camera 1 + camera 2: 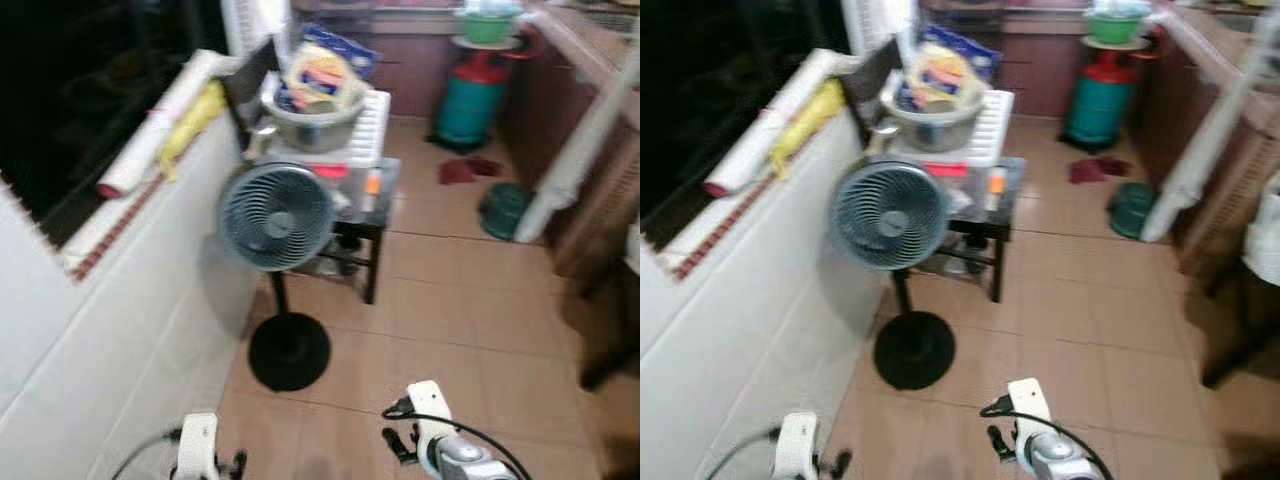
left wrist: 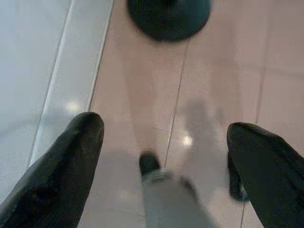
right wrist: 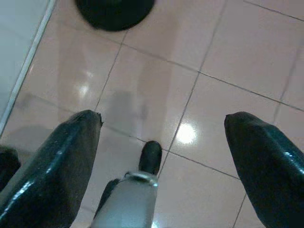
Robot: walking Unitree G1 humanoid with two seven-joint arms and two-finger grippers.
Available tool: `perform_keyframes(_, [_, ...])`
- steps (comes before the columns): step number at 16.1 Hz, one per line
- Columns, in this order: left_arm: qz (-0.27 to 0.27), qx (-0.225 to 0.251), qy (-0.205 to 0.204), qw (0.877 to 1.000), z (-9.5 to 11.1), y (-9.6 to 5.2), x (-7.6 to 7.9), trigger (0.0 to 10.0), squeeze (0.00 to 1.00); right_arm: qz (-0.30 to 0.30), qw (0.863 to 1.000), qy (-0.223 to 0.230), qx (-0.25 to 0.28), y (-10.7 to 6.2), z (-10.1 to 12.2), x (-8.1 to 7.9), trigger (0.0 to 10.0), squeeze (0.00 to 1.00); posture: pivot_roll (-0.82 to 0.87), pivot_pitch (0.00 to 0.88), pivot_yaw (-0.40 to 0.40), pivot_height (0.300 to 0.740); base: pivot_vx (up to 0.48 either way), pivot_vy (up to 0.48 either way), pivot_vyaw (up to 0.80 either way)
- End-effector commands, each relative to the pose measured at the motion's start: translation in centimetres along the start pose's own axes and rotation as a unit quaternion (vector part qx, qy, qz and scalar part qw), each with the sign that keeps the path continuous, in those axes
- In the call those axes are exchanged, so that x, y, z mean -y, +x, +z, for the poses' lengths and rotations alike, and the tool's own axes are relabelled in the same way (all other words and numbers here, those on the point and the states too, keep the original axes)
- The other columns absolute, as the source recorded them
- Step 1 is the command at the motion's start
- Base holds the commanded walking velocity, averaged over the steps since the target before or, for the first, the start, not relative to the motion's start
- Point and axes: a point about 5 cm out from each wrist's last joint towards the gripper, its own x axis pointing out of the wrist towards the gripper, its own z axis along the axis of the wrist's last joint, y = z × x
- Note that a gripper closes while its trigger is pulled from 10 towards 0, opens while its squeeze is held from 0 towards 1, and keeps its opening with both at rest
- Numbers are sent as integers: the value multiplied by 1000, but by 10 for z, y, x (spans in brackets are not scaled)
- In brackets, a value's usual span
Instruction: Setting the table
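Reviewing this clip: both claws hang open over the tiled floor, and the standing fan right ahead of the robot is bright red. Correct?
Not quite. The fan is grey-blue on a black round base, not red, as the left eye view shows. The rest holds: the left claw and the right claw hang open over the tiled floor.

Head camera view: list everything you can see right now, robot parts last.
Fan: one, grey-blue on a black stand, by the white wall.
Small table: one, dark, behind the fan.
Metal bowl: one, silver, atop the table's pile, holding a yellow packet.
Gas cylinder: one, teal and red, far end.
Green basin: one, on the cylinder.
Red cloth: one, on the floor by the cylinder.
Rolled paper: one, white, on the window ledge.
Yellow cloth: one, on the ledge.
Left gripper: open, over the floor tiles.
Right gripper: open, over the floor tiles.
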Motion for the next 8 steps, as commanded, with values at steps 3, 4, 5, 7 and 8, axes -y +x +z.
perform_keyframes(3, [28,126,-4,992,40,-1,-12,10000,0,31,996,23,78,1,39,-1,10000,0,-64,17,17,740,0,0,-708])
perform_keyframes(4, [30,152,-1,988,47,-3,-15,10000,0,43,994,25,96,1,47,-4,10000,0,-59,22,15,740,0,0,-712])
perform_keyframes(5, [43,201,-5,979,60,-8,-17,10000,0,63,989,27,133,0,66,-7,10000,0,-58,22,15,740,0,0,-706])
perform_keyframes(7, [57,261,-21,963,76,-21,-18,10000,0,83,978,31,187,-5,91,-8,10000,0,-56,27,10,740,0,0,-341])
perform_keyframes(8, [81,287,-13,954,82,-32,-18,10000,0,92,972,17,215,-8,104,-9,10000,0,-56,27,10,740,0,0,0])
